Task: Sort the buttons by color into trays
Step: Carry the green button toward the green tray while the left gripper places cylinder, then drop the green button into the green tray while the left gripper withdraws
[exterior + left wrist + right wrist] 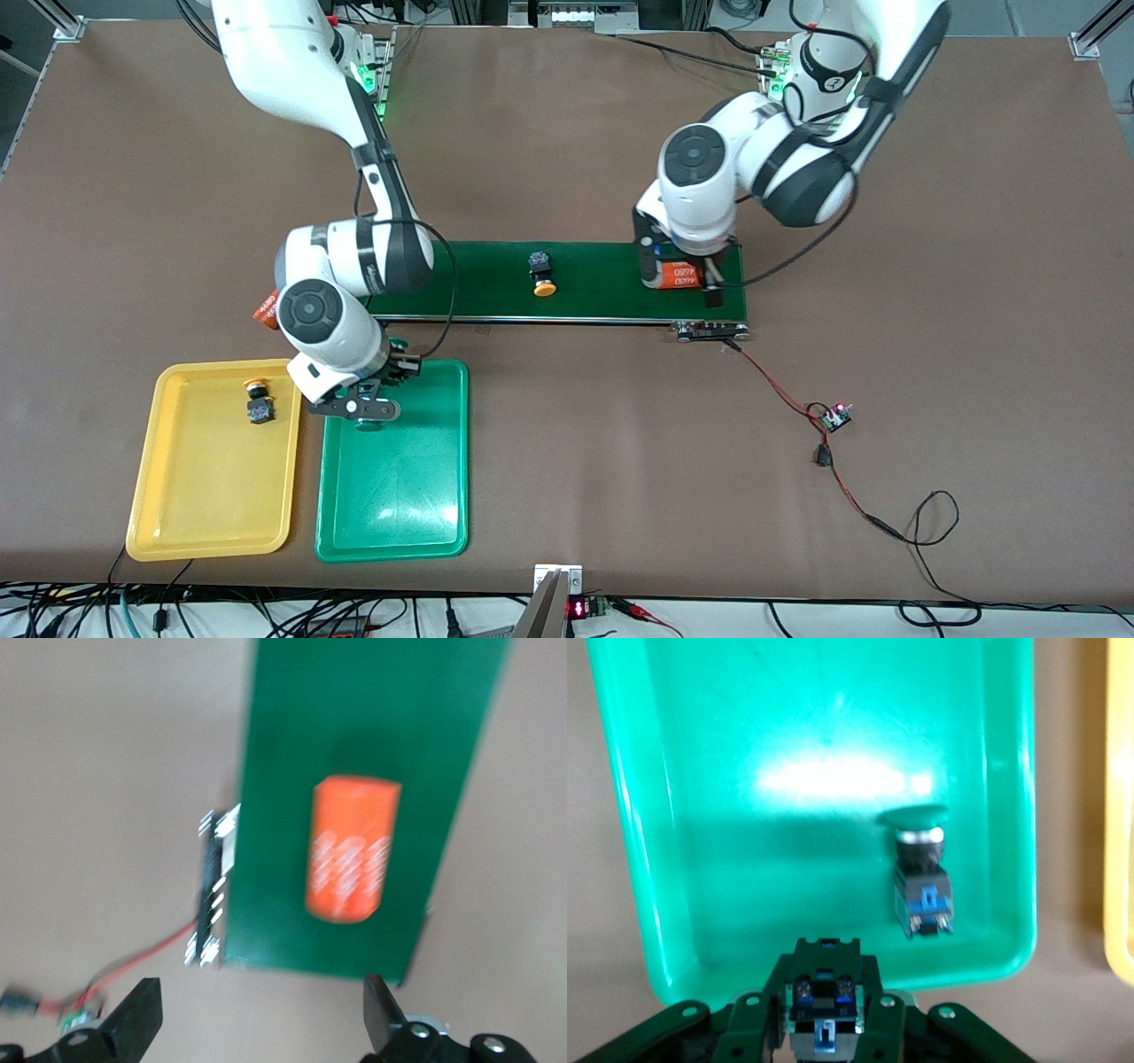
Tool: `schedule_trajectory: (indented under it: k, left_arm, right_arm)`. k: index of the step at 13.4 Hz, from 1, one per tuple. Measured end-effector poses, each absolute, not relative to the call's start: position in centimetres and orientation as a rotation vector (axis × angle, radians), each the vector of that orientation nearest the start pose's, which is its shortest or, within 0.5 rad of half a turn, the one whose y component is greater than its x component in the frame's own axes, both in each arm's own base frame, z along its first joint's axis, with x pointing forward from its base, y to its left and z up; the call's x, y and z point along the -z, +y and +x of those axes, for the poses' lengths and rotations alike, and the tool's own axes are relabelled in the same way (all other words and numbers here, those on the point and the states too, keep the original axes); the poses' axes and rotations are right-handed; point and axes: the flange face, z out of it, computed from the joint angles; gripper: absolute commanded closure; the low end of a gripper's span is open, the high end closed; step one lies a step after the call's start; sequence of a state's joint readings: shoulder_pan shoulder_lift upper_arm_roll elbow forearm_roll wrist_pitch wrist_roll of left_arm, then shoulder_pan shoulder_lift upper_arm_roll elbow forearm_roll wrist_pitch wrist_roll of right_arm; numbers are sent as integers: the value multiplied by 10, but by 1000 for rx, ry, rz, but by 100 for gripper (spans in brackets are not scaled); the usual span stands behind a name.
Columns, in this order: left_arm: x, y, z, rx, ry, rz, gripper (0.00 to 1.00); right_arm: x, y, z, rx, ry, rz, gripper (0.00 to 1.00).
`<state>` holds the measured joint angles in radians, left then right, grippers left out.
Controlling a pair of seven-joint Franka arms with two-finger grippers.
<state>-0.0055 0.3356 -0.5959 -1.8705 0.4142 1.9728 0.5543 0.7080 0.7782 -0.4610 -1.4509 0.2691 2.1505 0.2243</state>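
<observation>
Jaws of the right gripper [822, 1032] are clamped on the blocky body of a held button [822, 1005]. Its cap points down and is hidden from the wrist camera. The gripper hangs over the green tray [399, 505], just inside the rim that sits higher in the front view. The next move looks like a plain release.

A green button [921, 873] already lies in that tray close beside the drop spot, its long axis running from the near rim toward the tray's middle. Most of the floor toward the lower rim is bare, so there is room to shift before letting go.

In the yellow tray [146, 496] alongside sits a first yellow button [258, 403].

A second yellow button [540, 273] lies mid-frame on the dark green belt [478, 275], its axis across the belt and its cap toward the camera. The left gripper [682, 282], spread wide and empty over an orange cylinder [352, 849] at the belt's end, is probably the nearer hand.
</observation>
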Motion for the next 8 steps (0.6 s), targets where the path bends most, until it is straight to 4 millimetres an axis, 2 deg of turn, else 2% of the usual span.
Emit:
schedule_trajectory:
  k: [2,5,8]
  left_arm:
    - [-374,-264,543,-189,1660,-2448,0]
    - [-423,-187,568,-92,1325,-2751,0]
    - [-469,-113,577,31,841,-3034,0]
  right_arm:
    - [-248,250,688,74,-46,-3242,100]
    - [-241,250,700,101,-109,-3249,100]
    - [-221,256,708,100,-171,-3211,100]
